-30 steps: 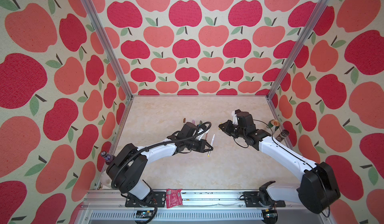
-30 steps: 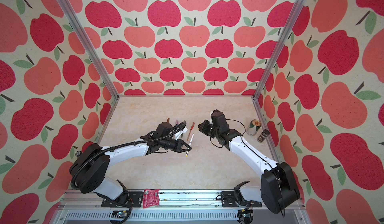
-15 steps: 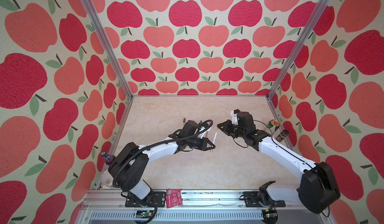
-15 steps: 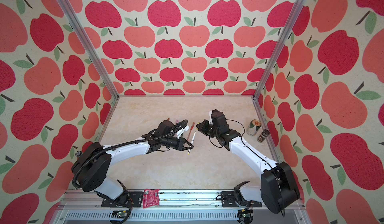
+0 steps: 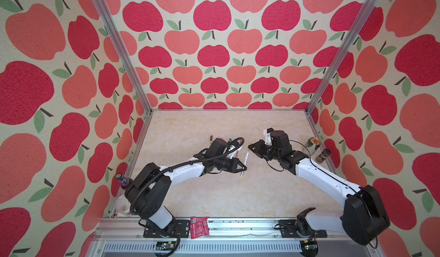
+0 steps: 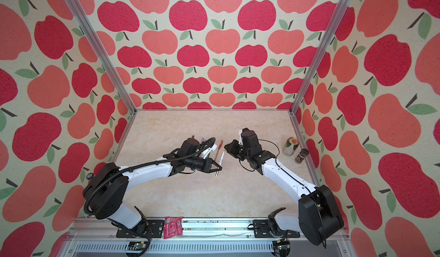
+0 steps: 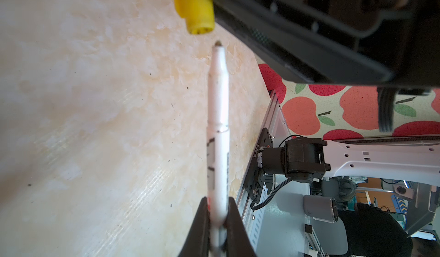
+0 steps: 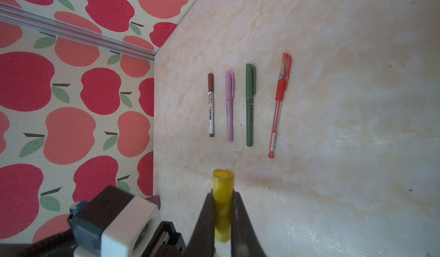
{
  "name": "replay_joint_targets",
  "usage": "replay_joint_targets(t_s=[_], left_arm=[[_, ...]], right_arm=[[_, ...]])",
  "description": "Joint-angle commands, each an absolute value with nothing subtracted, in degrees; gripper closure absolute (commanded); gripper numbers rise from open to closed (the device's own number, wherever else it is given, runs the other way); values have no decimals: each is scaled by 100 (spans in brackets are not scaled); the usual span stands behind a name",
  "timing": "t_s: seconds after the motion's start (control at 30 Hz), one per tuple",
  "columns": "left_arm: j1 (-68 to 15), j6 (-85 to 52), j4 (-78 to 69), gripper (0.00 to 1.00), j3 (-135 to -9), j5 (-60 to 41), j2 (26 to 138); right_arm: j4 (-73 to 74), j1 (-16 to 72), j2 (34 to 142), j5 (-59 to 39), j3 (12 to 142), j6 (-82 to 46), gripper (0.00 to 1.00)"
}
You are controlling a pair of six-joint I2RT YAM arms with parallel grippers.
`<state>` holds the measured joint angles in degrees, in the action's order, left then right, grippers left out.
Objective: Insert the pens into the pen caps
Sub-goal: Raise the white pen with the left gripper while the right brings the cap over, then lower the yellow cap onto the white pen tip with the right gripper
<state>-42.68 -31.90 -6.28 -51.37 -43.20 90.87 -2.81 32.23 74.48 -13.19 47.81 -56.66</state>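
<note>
Capping step: our left gripper pinches the white pen, our right gripper pinches the yellow cap; next we must align tip with mouth.

The workspace is enclosed by a back wall, a left wall and a right wall, all of cream fabric-like texture printed with crimson and coral apples with green leaves. Slanting aluminium posts mark the two back corners and run down to a cream, marble-patterned tabletop. Its near edge is bounded by an aluminium rail above a slotted grey grille. The light is soft and even, leaving a faint sheen on the tabletop in the left wrist view.
</note>
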Motion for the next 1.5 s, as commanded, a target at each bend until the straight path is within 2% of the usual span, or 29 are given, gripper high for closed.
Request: replay_joint_targets(t_s=[0.0,1.47], left_arm=[[-4298,-3190,-721,96,-5250,-4425,9144],[-4296,-3173,-703,96,-5205,-4351,9113]], right_arm=[[-146,3162,7426,-1307,4763,-5746,100],[-123,3251,7206,-1508,4671,-5845,100]])
